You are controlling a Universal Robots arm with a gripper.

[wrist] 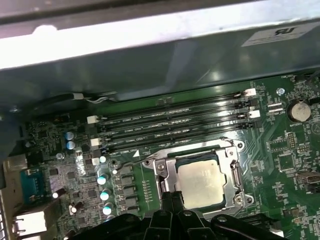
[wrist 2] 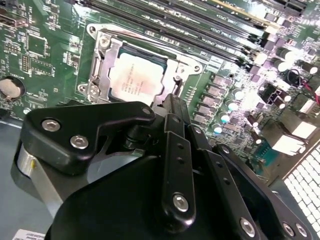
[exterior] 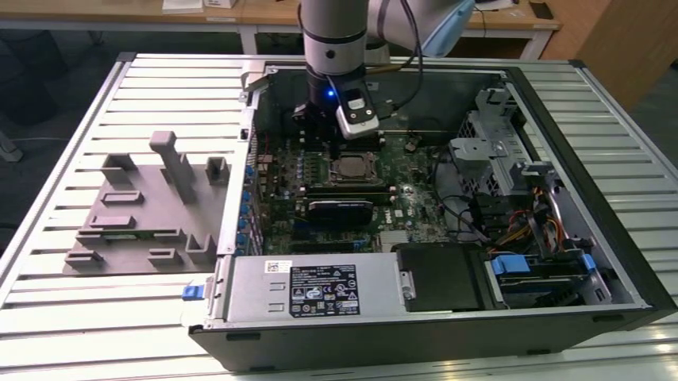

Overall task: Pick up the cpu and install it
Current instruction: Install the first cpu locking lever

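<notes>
A grey tray (exterior: 127, 230) is located at the exterior view's left, beside the computer case (exterior: 424, 345). The cpu (exterior: 350, 168) is seated within the socket frame (wrist: 236, 176). The gripper (wrist: 172, 196) is drawn narrow at the frame's edge, with nothing held.

A slatted metal table (exterior: 95, 337) is recorded as the support. An open computer case (exterior: 424, 353) is laid directly on it. A grey tray (exterior: 127, 234) is set just beside it, at the exterior view's left.
</notes>
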